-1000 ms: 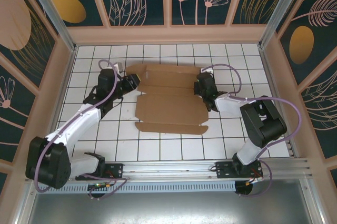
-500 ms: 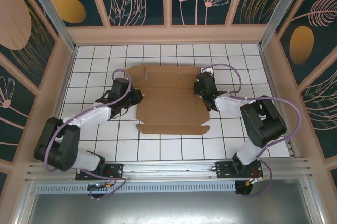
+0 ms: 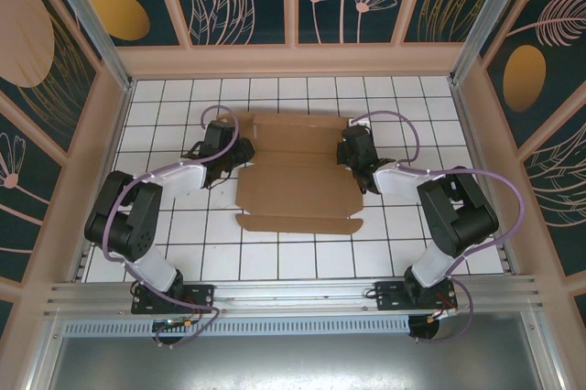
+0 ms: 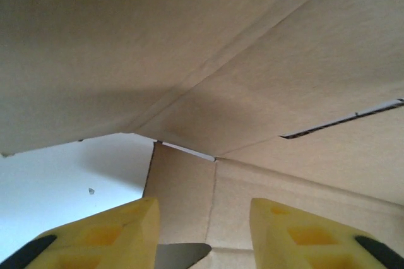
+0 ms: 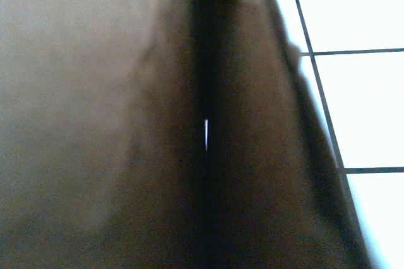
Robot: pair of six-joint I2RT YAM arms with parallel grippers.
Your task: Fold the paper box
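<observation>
Folding was barely begun: the plain brown corrugated cardboard paper box (image 3: 298, 187) lay mostly flat; left tool (image 4: 203, 218) stood part-open, right tool (image 3: 348, 147) closed tight at its edge.

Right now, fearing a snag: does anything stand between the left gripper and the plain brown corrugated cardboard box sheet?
Nothing visible does. The left gripper, jaws apart, faces the brown corrugated cardboard box sheet directly at its left edge.

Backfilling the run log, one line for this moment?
paper box: mostly flat | left end effector: open, at box's left edge | right end effector: shut, at box's right edge
</observation>
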